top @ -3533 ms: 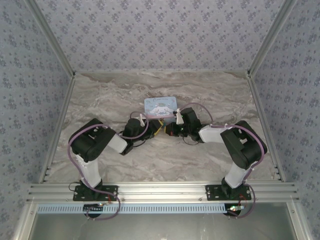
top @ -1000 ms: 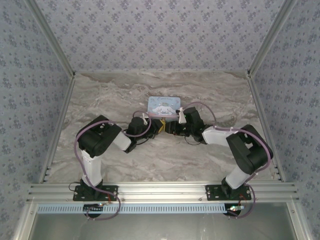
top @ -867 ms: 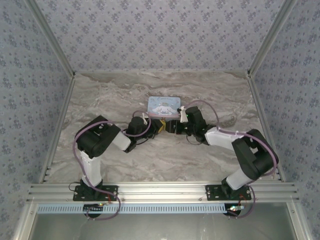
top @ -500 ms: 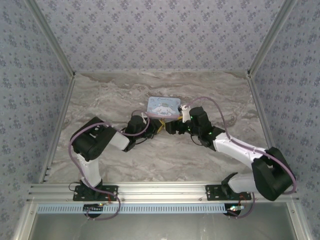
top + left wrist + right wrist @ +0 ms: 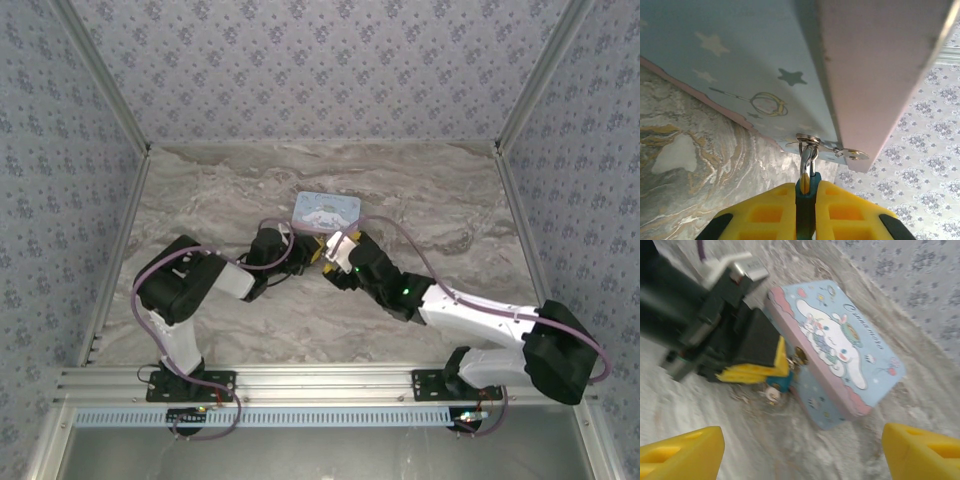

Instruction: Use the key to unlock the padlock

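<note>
Left hand point(image 5: 805, 217) clamped on padlock point(image 5: 804, 186), shackle hooked through tin point(image 5: 740, 60) latch. Right hand point(image 5: 800, 450) spread wide above counter point(image 5: 920, 405); blurred metal speck under padlock possibly key point(image 5: 772, 395).

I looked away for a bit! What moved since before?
The right tool rose, its elbow dropping out to the right; it hangs open. The left tool closed on the padlock at the tin, which barely shifted.
</note>
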### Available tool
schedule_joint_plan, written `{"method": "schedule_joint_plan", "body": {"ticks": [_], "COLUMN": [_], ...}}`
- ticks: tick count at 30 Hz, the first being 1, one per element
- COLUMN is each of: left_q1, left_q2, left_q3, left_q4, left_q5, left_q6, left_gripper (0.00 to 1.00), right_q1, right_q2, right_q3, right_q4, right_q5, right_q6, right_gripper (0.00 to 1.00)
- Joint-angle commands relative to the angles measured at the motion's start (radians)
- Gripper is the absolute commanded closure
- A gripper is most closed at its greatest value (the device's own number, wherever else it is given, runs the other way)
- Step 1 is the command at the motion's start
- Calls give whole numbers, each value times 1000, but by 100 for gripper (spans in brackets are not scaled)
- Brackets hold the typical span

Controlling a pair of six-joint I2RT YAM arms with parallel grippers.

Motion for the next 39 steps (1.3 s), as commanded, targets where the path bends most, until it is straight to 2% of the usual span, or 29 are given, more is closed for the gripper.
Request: {"method": "schedule_joint_plan", "body": {"ticks": [1,7,12,18,24,32,39], "left_q1": [11,13,11,8,2,-1,-2], "left_q2": [-43,-48,-52,-54,-55,-79,-102], "left_q3": [-5,-7,-6,-3,0,-15,-27], "left_q4": [21,21,30,31,37,34,25], "left_q5": [25,22,26,34,38,42,47], "left_q6": [-26,-57,-73,-78,-92,-104,-108], "left_gripper": [89,91,91,91,91,91,90], "right_q1": [24,65,84,85,40,31,18], "right_q2": [25,76,147,223,238,318,349], "right_q3": [17,-14,-9,-2,-18,-15,8], "right_q4": [-7,36,75,146,200,315,354], "right_q5": [172,256,259,201,122,112,99], "right_q6": [-191,-322,-358,-389,-386,-434,-439], "right_gripper": [16,17,19,22,28,30,36]}}
